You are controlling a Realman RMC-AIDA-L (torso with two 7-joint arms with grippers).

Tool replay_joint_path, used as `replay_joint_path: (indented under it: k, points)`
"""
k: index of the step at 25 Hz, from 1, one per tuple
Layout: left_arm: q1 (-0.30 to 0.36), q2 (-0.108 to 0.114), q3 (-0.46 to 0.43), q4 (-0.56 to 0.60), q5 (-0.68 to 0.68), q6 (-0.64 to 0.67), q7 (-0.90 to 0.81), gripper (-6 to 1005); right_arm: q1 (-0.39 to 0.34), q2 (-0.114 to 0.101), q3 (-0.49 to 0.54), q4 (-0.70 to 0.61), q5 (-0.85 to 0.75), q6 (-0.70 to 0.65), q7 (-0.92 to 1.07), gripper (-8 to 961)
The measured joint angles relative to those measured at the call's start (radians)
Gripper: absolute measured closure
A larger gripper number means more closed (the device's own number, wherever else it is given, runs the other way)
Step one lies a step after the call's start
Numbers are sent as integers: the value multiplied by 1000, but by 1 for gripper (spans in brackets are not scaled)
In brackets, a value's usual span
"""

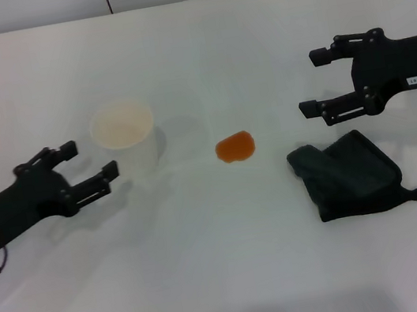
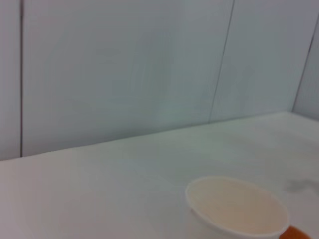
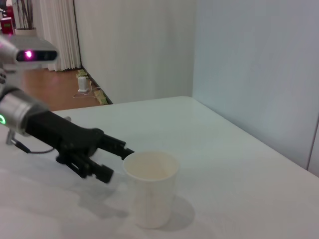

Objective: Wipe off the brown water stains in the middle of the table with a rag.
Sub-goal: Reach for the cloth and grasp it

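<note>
Table: orange-brown stain at centre; rag lying right of it, ungripped. Right claw held apart above the rag; left claw apart beside a cup.

I get bright, even overhead light — the white counter nearly washes out; soft shadows under each tool, left wrist view blurred.

A wide white counter carries three things. A white paper cup stands upright at the left. Near the middle lies a small glossy orange-brown stain, apart from the cup. At the right lies a dark folded rag, its thin strap trailing right.
</note>
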Motion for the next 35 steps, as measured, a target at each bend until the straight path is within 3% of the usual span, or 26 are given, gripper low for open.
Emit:
replay_joint_path:
  k: [6, 10, 15, 21, 22, 28, 35]
  points:
    - [4, 3, 0, -150, 5, 141, -176, 106, 0, 0, 0, 0, 0, 0, 0, 84]
    - [-36, 14, 1, -288, 77, 223, -354, 106, 1, 0, 0, 0, 0, 0, 0, 83]
    - [-133, 63, 2, -379, 241, 344, -485, 107, 1, 1, -4, 0, 0, 0, -3, 84]
    - [-234, 127, 3, -386, 379, 447, -529, 108, -2, 2, -6, 0, 0, 0, -3, 83]
    - [-237, 129, 3, -387, 386, 452, -531, 109, -3, 2, -6, 0, 0, 0, -2, 83]
    - [-308, 194, 3, -392, 540, 521, -561, 107, -4, 2, -6, 0, -6, 0, 1, 83]
    - [-355, 205, 3, -392, 651, 526, -563, 107, -6, 0, -5, 0, -8, 1, 2, 84]
